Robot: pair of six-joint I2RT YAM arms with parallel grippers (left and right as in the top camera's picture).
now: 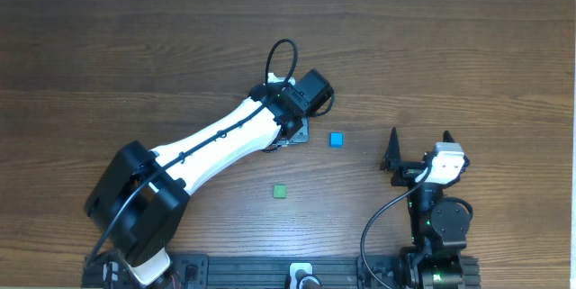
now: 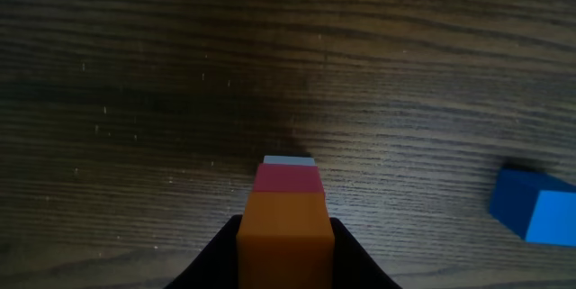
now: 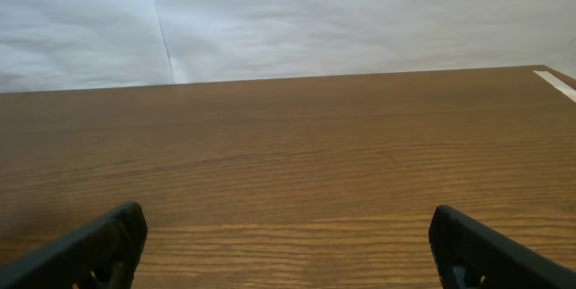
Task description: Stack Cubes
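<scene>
An orange cube [image 2: 283, 235] sits between the fingers of my left gripper [image 2: 284, 266], which is shut on it. The cube rests on top of a red cube [image 2: 287, 179], with a pale grey-blue cube [image 2: 289, 159] showing at the bottom of the stack. In the top view the left gripper [image 1: 290, 132] is at mid-table and hides the stack. A blue cube [image 1: 336, 139] [image 2: 533, 206] lies on the wood just right of it. A green cube [image 1: 280, 192] lies nearer the arm bases. My right gripper [image 1: 419, 149] [image 3: 288, 266] stands open and empty at the right.
The wooden table [image 1: 450, 46] stretches bare beyond the cubes. A white wall [image 3: 360, 19] rises behind the table's far edge in the right wrist view. The left arm's white link [image 1: 216, 140] crosses diagonally from lower left.
</scene>
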